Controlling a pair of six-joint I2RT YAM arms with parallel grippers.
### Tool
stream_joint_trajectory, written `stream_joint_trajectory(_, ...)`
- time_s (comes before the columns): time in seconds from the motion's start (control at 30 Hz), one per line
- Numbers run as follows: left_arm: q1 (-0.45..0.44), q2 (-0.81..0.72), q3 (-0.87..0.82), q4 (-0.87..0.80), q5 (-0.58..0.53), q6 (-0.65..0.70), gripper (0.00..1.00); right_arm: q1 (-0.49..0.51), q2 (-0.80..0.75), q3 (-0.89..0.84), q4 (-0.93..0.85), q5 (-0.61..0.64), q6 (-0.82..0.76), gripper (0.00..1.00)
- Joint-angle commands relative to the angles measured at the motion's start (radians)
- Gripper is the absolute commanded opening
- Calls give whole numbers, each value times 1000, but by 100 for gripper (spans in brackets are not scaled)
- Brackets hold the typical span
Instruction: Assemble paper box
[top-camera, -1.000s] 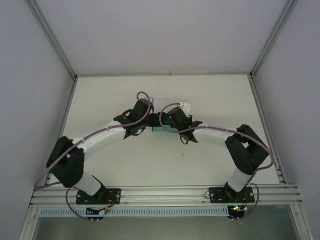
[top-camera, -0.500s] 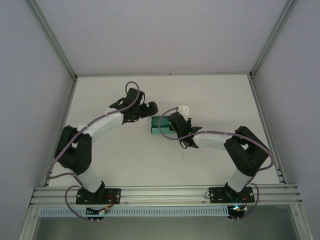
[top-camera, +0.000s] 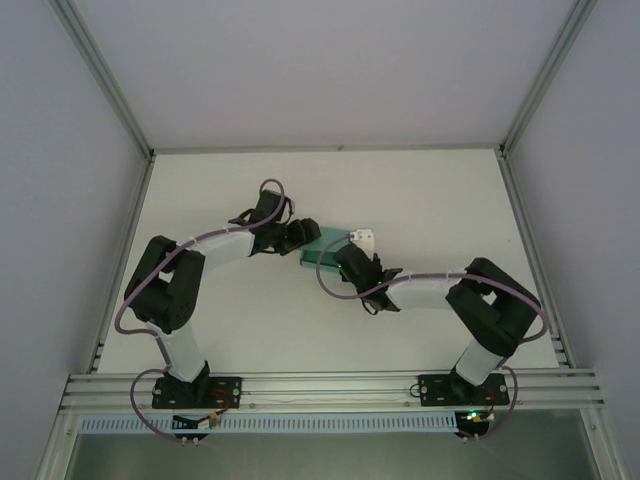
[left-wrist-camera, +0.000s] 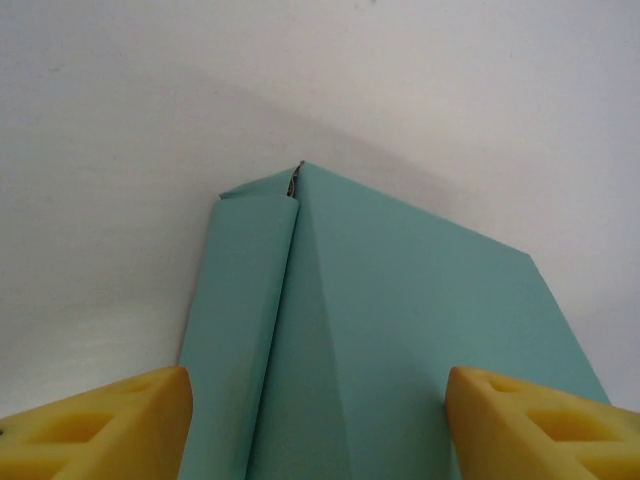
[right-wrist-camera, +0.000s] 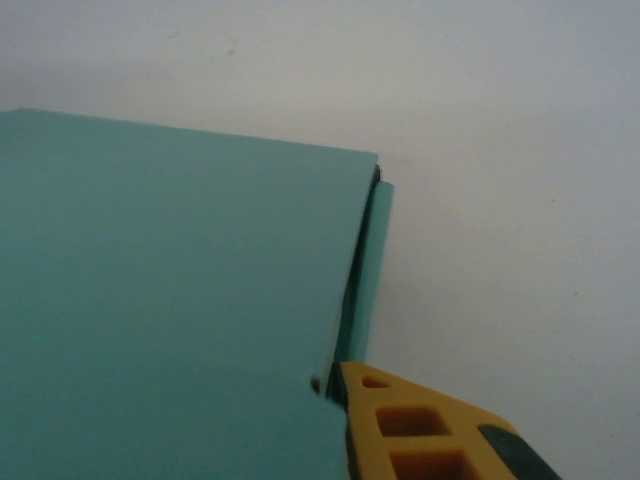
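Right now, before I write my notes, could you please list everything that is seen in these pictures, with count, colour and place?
paper box: one, teal-green, on the table between the two grippers.
table: one, white, inside the frame.
frame rails: several, silver-grey, along the table's edges.
left arm: one, white and black, reaching in from the left.
right arm: one, white and black, reaching in from the right.
left gripper: one, yellow fingers apart over the box.
right gripper: one, a yellow finger at the box's edge.
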Motion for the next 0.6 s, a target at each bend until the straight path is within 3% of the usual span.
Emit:
stream_joint_trajectory(0.0,-3,36,-39,16,-12,-1,65,7,-49,-47,-82,-43,-10,27)
stream_joint_trajectory(0.3,5,85,-38,35,-5,25,56,4,-264,-143,-183,-179,6,53)
stream_joint_trajectory(0.5,24,107,-60,89,42,34,47,-63,-351,-138,-208,-317,3,98)
stream_joint_trajectory(0.57,35,114,-80,131,80,34,45,-111,-357,-109,-222,-388,-8,100)
